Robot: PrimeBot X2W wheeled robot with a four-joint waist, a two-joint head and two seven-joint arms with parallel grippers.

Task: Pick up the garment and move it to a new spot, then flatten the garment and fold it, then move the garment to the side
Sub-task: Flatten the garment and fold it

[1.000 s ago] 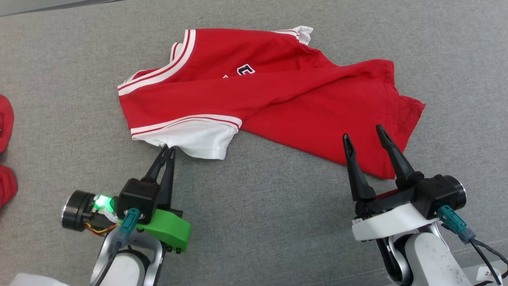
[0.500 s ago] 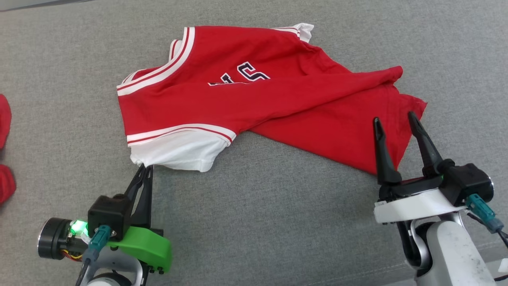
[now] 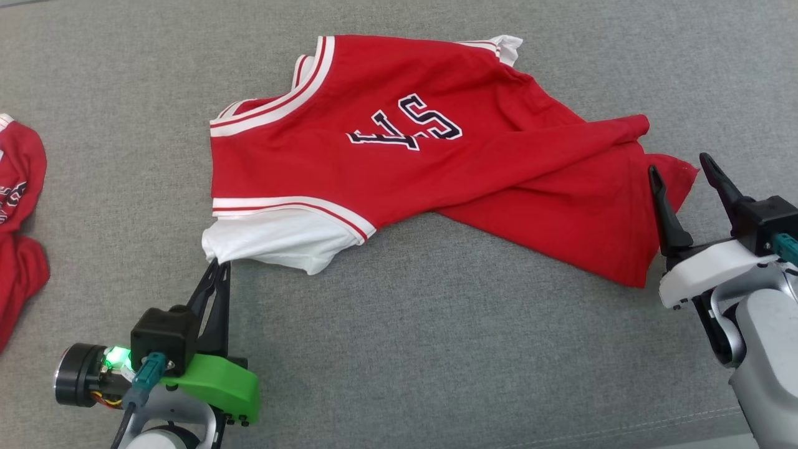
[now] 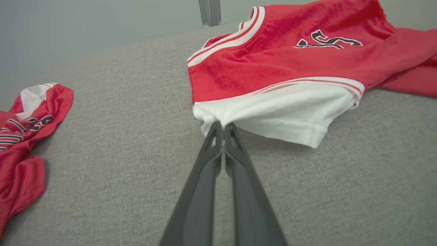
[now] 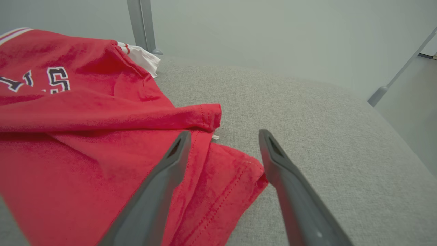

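Observation:
The garment is a red jersey with white sleeves, white-striped trim and dark lettering, lying crumpled on the grey cloth surface. My left gripper is shut on the hem of its white sleeve at the near left; the left wrist view shows the pinch on that sleeve. My right gripper stands open at the garment's lower right corner, its left finger over the red cloth and its right finger beyond the edge. In the right wrist view the gripper straddles that corner.
Another red garment lies bunched at the far left, also seen as a red heap in the left wrist view. Grey metal posts stand behind the surface, whose right edge drops off.
The left gripper pulled the white sleeve toward the near left, spreading the jersey and uncovering its lettering. The right gripper moved right, to the lower right corner. The head camera shifted too.

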